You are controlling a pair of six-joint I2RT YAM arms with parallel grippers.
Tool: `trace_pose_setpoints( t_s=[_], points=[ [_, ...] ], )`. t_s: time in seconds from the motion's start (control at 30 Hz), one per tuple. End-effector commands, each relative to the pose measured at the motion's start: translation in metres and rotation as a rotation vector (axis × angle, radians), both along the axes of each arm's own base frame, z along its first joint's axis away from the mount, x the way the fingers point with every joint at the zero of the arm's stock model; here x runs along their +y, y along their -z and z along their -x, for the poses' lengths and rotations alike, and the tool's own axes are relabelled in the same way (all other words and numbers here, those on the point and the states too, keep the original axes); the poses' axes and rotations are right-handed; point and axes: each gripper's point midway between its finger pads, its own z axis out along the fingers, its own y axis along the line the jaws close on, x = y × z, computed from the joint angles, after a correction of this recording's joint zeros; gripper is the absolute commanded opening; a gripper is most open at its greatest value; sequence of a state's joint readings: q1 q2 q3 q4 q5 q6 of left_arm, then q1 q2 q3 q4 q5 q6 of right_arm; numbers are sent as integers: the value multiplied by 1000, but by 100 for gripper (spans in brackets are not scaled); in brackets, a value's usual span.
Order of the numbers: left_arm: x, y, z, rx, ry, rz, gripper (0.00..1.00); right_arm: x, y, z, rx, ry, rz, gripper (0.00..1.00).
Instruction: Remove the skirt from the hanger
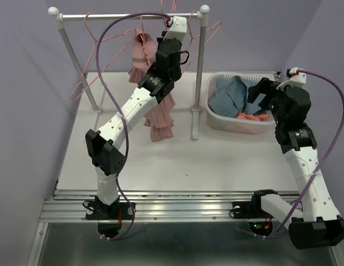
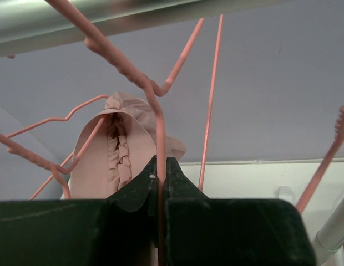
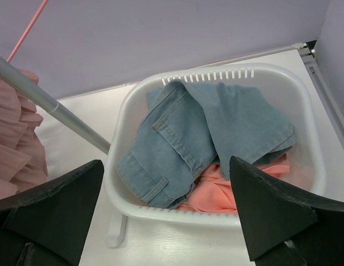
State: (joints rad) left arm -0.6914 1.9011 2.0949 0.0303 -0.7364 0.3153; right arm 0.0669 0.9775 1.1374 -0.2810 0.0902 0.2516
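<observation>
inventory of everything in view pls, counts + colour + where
skirt: one, pink, hanging from the rack
hangers: several, pink wire, on the rack's bar
rack: one, white and grey, back of table
basket: one, white, back right
denim garment: one, blue, in basket
coral garment: one, in basket under the denim
table: one, white
left gripper: black, shut on a hanger wire
right gripper: black, open, above basket

Top external: high and behind, looking down over whole white table [image 1: 216,160]. Left wrist: very close, tilted up at pink wire hanger [image 2: 114,56] under silver metal rail [image 2: 28,27]. Right wrist: near, looking down into white plastic basket [image 3: 299,94], also mid-right in top view.
</observation>
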Motion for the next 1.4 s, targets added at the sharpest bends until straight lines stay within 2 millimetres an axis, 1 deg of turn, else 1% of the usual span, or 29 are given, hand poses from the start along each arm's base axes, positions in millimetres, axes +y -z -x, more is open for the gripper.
trace_pose_setpoints(
  t_s=[0.0, 0.03, 0.07, 0.13, 0.17, 0.2, 0.23, 0.27, 0.33, 0.37, 0.43, 0.5, 0.57, 0.6, 0.63, 0.73, 0.8, 0.83, 0.87, 0.93, 0.97, 1.0, 1.1, 1.13, 1.17, 1.23, 1.27, 1.3, 1.37],
  points=[
    [19, -29, 6, -69, -17, 103, 0, 0, -15, 2, -57, 6, -8, 100],
    [18, -25, 6, -54, -16, 97, 0, 0, -15, 2, -57, 4, -11, 100],
    [19, -26, 9, -51, -10, 109, 4, 1, -15, 2, -55, -1, -13, 100],
    [18, -26, 13, -45, 21, 110, 19, 3, -15, 2, -57, -13, -19, 100],
    [17, -22, 15, -37, 32, 108, 27, 4, -16, 3, -58, -17, -19, 100],
    [17, -29, 22, -44, 59, 122, 39, 7, -16, 3, -61, -29, -23, 100],
    [17, -32, 25, -46, 74, 128, 44, 7, -16, 3, -60, -32, -25, 100],
    [19, -37, 31, -52, 85, 138, 53, 8, -16, 3, -59, -35, -25, 100],
    [15, -43, 38, -58, 136, 161, 60, 9, -16, 4, -61, -41, -31, 100],
    [17, -46, 47, -53, 154, 165, 68, 9, -18, 5, -67, -44, -31, 100],
    [14, -48, 56, -46, 192, 186, 73, 11, -19, 6, -67, -50, -36, 100],
    [17, -55, 69, -51, 222, 202, 78, 12, -19, 7, -68, -57, -37, 100],
    [16, -56, 80, -44, 251, 219, 83, 13, -20, 8, -70, -62, -41, 100],
    [19, -59, 88, -46, 267, 230, 88, 13, -20, 9, -73, -66, -41, 100],
    [20, -59, 98, -42, 287, 235, 97, 14, -21, 10, -74, -71, -42, 100],
    [30, -60, 108, -49, 281, 259, 99, 15, -21, 11, -75, -79, -42, 100],
    [44, -57, 114, -53, 233, 269, 99, 16, -19, 10, -71, -81, -45, 100],
    [47, -55, 114, -45, 218, 271, 99, 16, -18, 9, -68, -81, -45, 100],
    [54, -59, 112, -46, 204, 281, 99, 19, -18, 9, -66, -99, -48, 100],
    [60, -53, 106, -14, 188, 280, 99, 23, -17, 9, -63, -121, -53, 100],
    [62, -56, 104, -13, 190, 291, 99, 23, -18, 10, -65, -121, -55, 100],
    [68, -51, 93, 0, 171, 281, 99, 23, -17, 10, -63, -121, -55, 100],
    [67, -43, 77, 37, 172, 311, 99, 23, -18, 10, -65, -116, -53, 100],
    [73, -36, 69, 58, 157, 309, 99, 22, -17, 9, -64, -115, -53, 100],
    [71, -33, 60, 68, 154, 318, 99, 22, -17, 9, -64, -115, -53, 100],
    [79, -27, 48, 83, 118, 320, 99, 23, -18, 10, -65, -118, -52, 100],
    [79, -24, 43, 90, 114, 319, 99, 23, -19, 10, -68, -118, -50, 100],
    [76, -19, 34, 100, 115, 318, 96, 23, -18, 9, -64, -119, -50, 100],
    [75, -13, 24, 120, 129, 313, 91, 22, -17, 9, -62, -116, -48, 100]
  ],
)
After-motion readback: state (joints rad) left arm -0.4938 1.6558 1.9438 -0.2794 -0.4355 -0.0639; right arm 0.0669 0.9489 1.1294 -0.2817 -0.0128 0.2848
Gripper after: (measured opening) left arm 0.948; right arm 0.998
